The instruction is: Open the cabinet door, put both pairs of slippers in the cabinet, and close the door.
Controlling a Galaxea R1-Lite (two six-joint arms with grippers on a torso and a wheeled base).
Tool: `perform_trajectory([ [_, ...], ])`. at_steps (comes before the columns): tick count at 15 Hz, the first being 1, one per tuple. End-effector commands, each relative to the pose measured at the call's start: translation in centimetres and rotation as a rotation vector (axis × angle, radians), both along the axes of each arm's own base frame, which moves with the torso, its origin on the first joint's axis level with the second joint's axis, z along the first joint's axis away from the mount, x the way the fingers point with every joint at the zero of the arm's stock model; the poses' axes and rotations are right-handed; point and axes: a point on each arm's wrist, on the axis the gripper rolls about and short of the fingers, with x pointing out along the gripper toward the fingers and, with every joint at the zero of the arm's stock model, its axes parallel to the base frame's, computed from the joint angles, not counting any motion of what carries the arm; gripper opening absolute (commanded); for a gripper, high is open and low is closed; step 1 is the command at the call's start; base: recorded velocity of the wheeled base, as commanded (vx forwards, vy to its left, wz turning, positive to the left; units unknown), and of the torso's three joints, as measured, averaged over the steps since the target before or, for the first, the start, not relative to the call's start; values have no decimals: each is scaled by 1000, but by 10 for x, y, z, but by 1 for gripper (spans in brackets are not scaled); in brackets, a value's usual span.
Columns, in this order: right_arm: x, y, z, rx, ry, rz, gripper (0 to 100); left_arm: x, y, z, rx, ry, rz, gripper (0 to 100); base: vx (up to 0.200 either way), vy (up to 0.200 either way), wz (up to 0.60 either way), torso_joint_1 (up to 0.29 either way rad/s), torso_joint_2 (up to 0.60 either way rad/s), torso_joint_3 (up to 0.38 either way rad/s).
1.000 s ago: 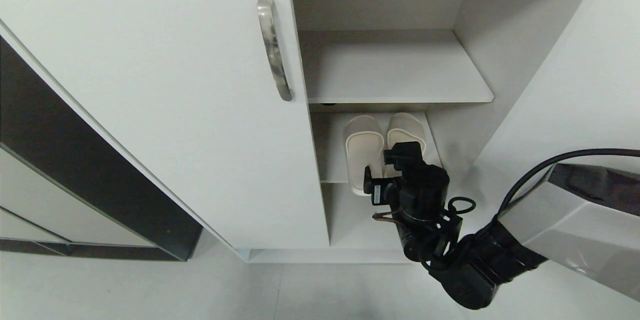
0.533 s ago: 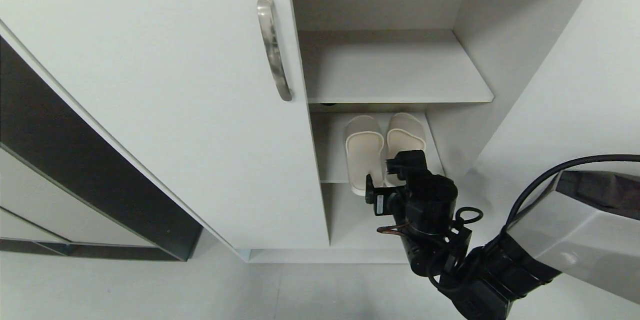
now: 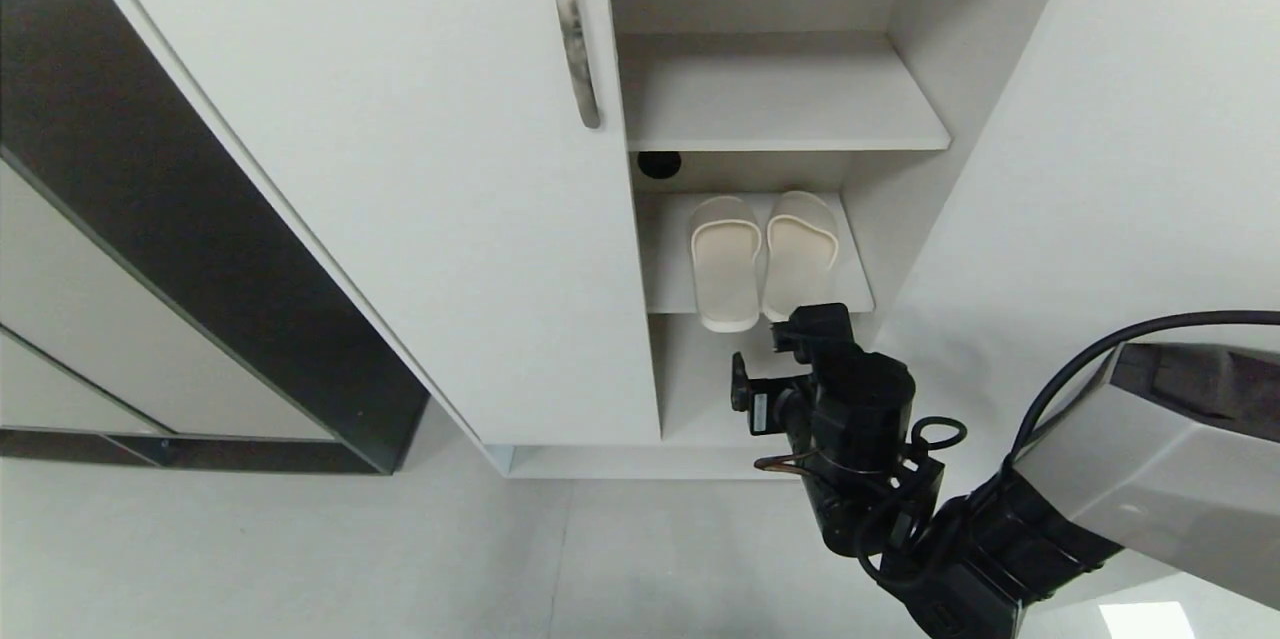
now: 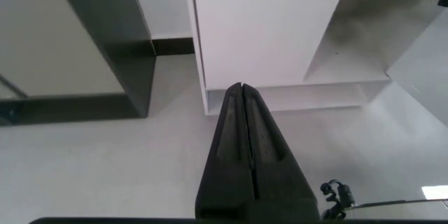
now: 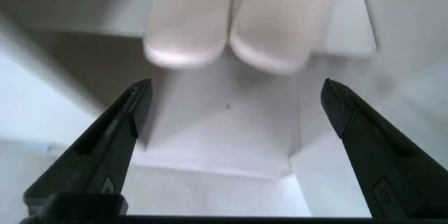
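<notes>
While the right door (image 3: 1100, 139) of the cabinet (image 3: 780, 89) stands swung open, a pair of cream slippers (image 3: 725, 264) lies side by side on the middle shelf (image 3: 665, 259), heels toward the front edge. The right gripper (image 3: 765, 349) hangs just in front of the lower compartment, below the slippers, its fingers spread wide and holding nothing. The left gripper (image 4: 241, 91) is over the floor (image 4: 105, 168) near the cabinet's base, fingers pressed together and empty. The left door (image 3: 400, 169) is shut.
</notes>
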Motion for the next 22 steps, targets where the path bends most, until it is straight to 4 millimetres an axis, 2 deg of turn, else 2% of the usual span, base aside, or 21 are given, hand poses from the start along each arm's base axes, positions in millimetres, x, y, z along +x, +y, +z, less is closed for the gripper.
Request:
perform_trajectory([
  [1,-1,-1,-2,-6,6,3,100,0,0,0,1,1,2,0,0,0,0,0,0,0],
  [9,-1,-1,-3,-3,3,9,100,0,0,0,-23,2,15,0,0,0,0,0,0,0],
  [22,0,1,-19,-27,15,10,100,0,0,0,-23,2,12,0,0,0,0,0,1,12],
])
